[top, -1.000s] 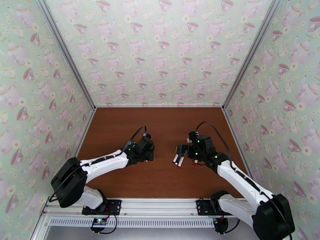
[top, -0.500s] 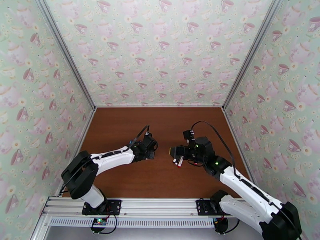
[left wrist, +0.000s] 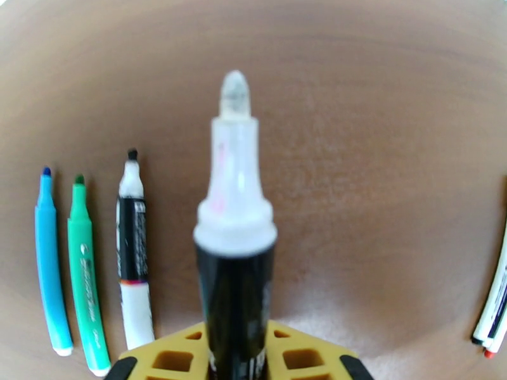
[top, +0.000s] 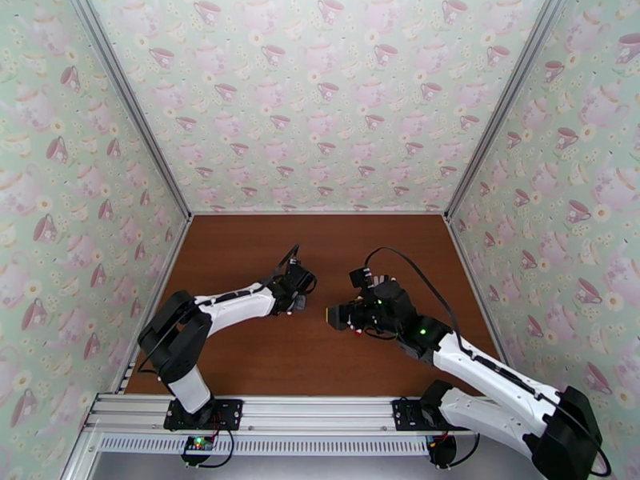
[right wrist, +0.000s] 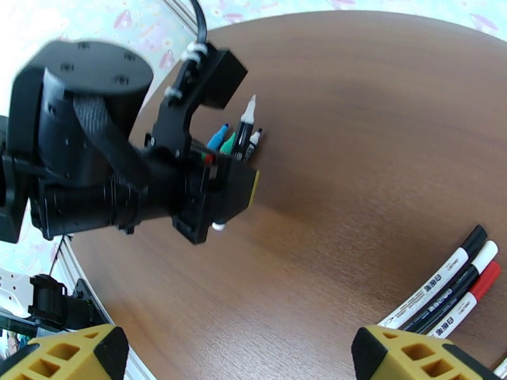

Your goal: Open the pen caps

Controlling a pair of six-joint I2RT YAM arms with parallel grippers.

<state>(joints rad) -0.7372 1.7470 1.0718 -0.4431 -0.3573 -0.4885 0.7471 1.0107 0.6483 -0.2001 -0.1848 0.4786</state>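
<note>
Left of the bare-tipped marker with a white plastic neck and black-labelled barrel (left wrist: 234, 235), three uncapped pens are lying side by side on the brown wooden tabletop (left wrist: 380, 153): a slim light-blue plastic pen (left wrist: 49, 261), a slim green plastic pen (left wrist: 85, 280) and a white marker with a black label band (left wrist: 133, 248). Around that bare-tipped marker the left gripper (left wrist: 237, 359) is clamping, its yellow fingers pressing the barrel. Well to the marker's right, a bundle of long capped markers (right wrist: 443, 289) is waiting, with a stubby black plastic cap (right wrist: 473, 239) and a stubby red plastic cap (right wrist: 485, 281) sitting on their ends. Also right of the marker, the right gripper (right wrist: 241, 356) is spreading its jaws fully and gripping nothing. Over the past second the left arm has been stretching outward with the marker, while the right gripper has been sliding leftward toward it. To my eye the marker is heading for the finished row, leaving the bundle's caps as the remaining work
</note>
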